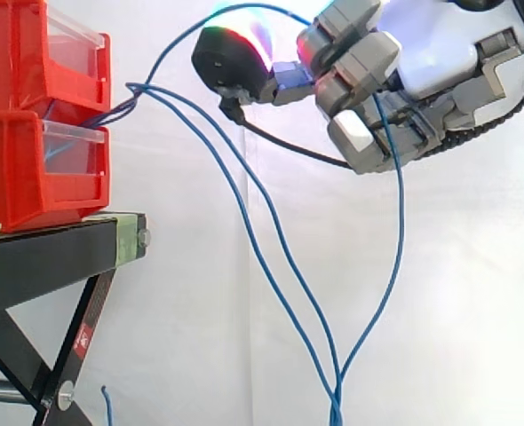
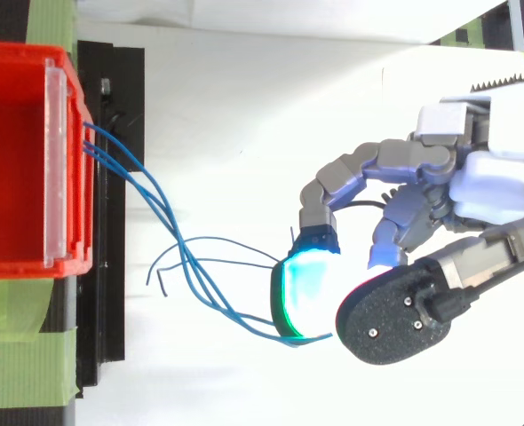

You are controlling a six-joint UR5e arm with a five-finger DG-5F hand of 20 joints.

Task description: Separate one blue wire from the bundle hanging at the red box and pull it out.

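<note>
Hand [image 1: 440, 62], well clear of the stand's [image 1: 40, 257] edge, curls its fingers round one wire [image 1: 401, 213]; the grip itself is hidden behind them. Farther off, the bundle [image 1: 120, 108] leaves the bins [image 1: 18, 177] on that edge, its loops cut off below.

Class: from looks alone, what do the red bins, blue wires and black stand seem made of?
Red bins: probably moulded plastic, slightly glossy, even colour. Blue wires: plastic-sheathed, smooth, hanging in soft curves. Black stand: likely painted metal, matt, with bolted struts.
</note>
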